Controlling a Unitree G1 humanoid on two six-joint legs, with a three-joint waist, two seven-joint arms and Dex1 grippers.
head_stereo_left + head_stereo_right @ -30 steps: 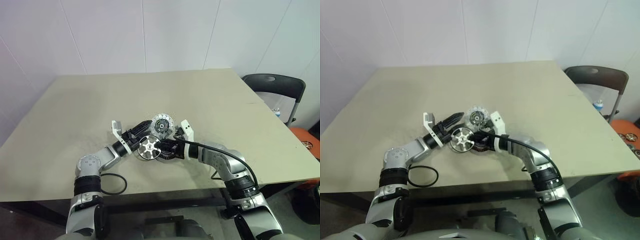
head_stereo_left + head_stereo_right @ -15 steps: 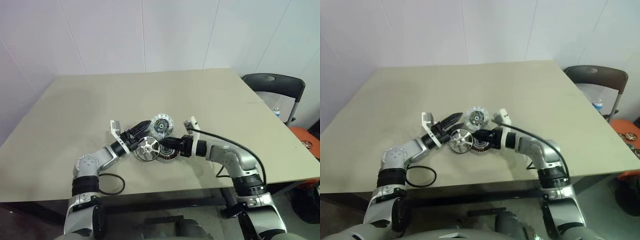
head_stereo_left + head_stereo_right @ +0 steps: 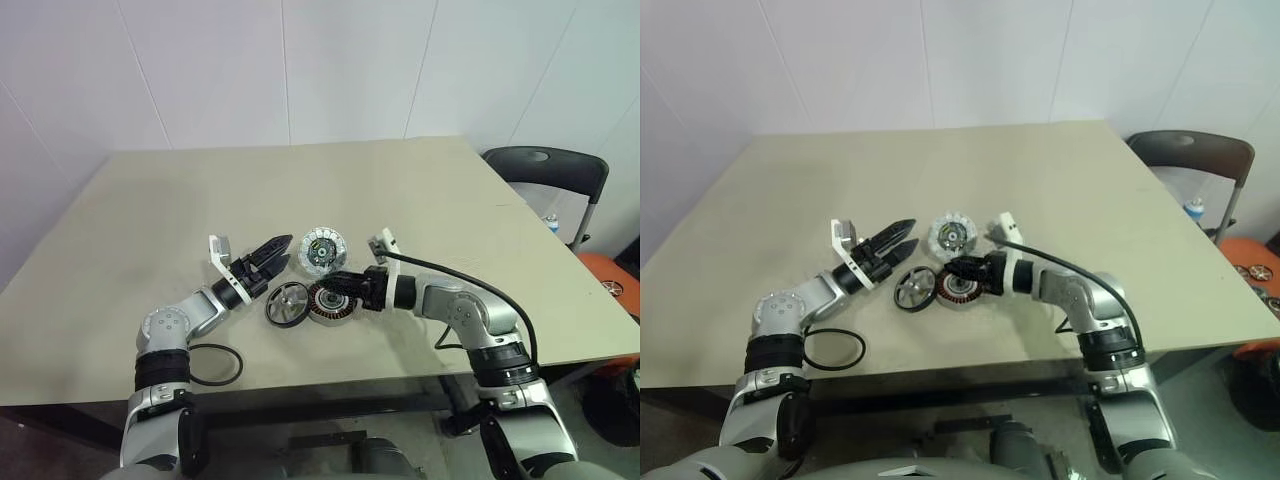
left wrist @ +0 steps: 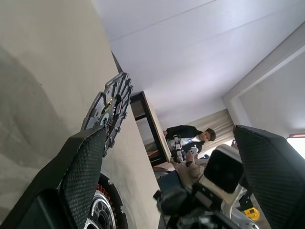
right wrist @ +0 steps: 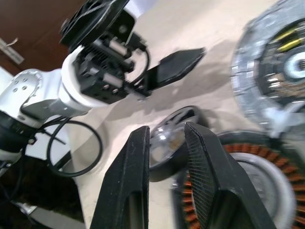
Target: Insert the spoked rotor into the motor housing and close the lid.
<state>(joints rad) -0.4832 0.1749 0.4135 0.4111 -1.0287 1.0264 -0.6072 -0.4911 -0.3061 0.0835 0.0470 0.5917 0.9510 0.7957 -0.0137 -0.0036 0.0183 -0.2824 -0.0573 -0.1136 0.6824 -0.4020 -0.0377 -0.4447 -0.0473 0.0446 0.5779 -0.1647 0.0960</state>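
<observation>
Starting on my left, a loose black cable loop (image 3: 212, 364) lies on the table (image 3: 130, 220) near the front edge, beside the left arm. My left gripper (image 3: 271, 252) hangs above the tabletop with its two black fingers spread wide, nothing between them. Just right of and below it in the head view, the spoked rotor (image 3: 288, 303) lies on the table, black rim and silvery spokes showing (it leans or rests against the next part; I cannot tell which). Touching its right side sits the motor housing (image 3: 329, 300), coppery windings up. The lid (image 3: 323, 248) stands open behind the housing. My right gripper (image 3: 331, 288) reaches in over the housing, fingers nearly together with a narrow gap, gripping nothing I can make out.
</observation>
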